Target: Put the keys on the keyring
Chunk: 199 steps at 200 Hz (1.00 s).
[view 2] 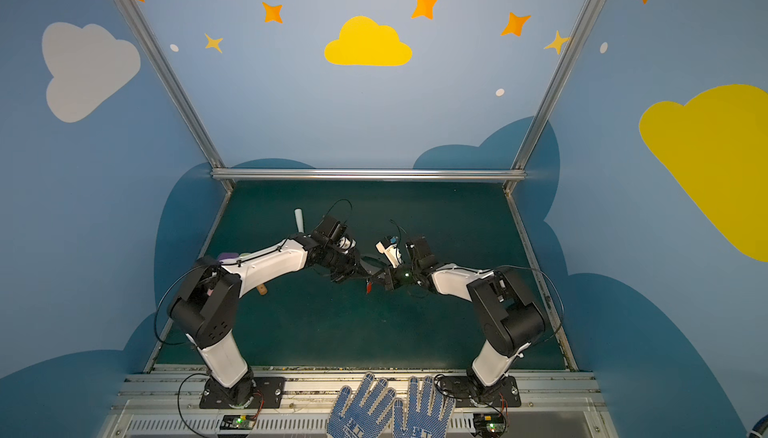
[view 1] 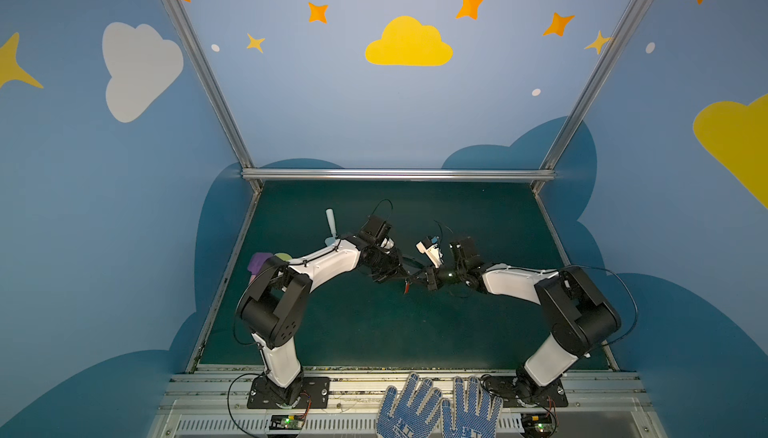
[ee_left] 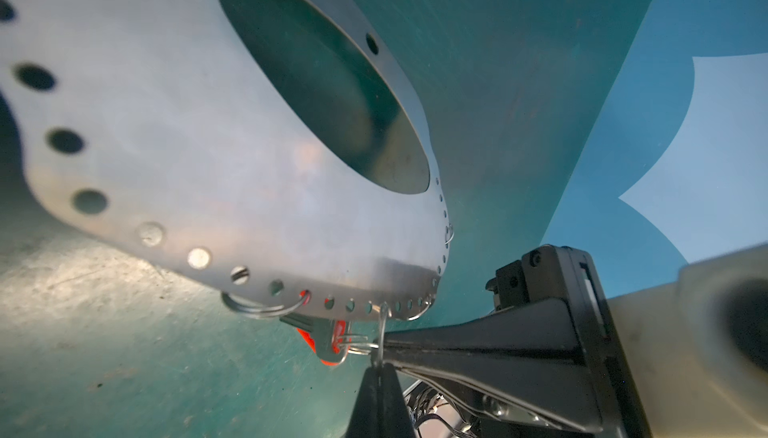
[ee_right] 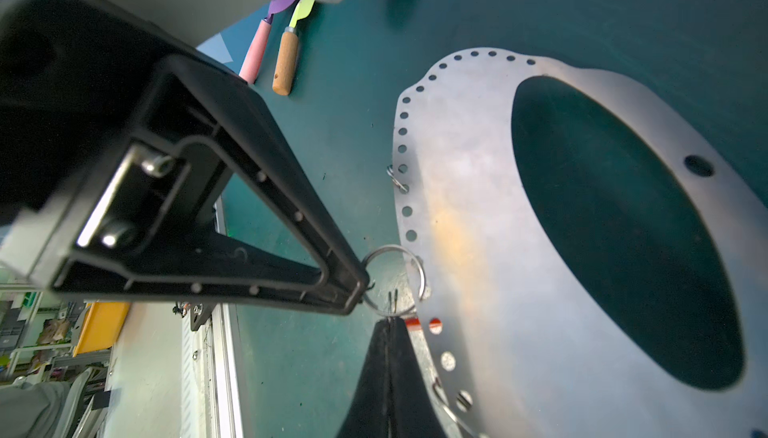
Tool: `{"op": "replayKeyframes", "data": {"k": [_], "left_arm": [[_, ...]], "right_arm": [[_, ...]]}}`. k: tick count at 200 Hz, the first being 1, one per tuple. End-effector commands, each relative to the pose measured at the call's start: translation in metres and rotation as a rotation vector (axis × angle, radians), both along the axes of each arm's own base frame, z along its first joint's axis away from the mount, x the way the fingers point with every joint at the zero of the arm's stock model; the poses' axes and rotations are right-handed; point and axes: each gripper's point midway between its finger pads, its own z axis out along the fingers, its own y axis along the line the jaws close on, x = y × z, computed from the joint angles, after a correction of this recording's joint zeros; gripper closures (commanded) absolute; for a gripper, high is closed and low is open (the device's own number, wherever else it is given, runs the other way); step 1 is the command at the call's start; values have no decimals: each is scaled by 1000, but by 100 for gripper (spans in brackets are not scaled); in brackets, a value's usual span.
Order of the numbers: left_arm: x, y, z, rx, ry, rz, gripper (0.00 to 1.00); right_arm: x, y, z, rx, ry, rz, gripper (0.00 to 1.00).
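The left gripper [ee_left: 379, 369] and right gripper [ee_right: 390, 324] meet mid-table, the right holding the red-headed key, the left with jaws pressed together on a wire split ring [ee_right: 388, 248] at the rim of the grey keyring plate [ee_left: 187, 145]. The red-headed key [ee_left: 328, 344] sits just under that rim.

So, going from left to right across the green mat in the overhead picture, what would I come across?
In a top view: purple shovel blade → green shovel blade → pale blue shovel → red key → right arm. The left arm overlaps the shovels, so I skip it.
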Motion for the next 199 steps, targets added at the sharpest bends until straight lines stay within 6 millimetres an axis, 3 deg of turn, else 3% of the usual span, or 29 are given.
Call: {"op": "replayKeyframes", "data": {"k": [1,128,199], "left_arm": [[-1,2,12,-20,-27,-16,96],[-6,5,7,-1,-16,-18,96],[-4,6,7,4,-22,-8,96]], "right_arm": [[10,1,25,39,-91,-16,100],[18,-10,39,62,-140,-73,100],[12,-12,42,63,-144,-61,100]]}}
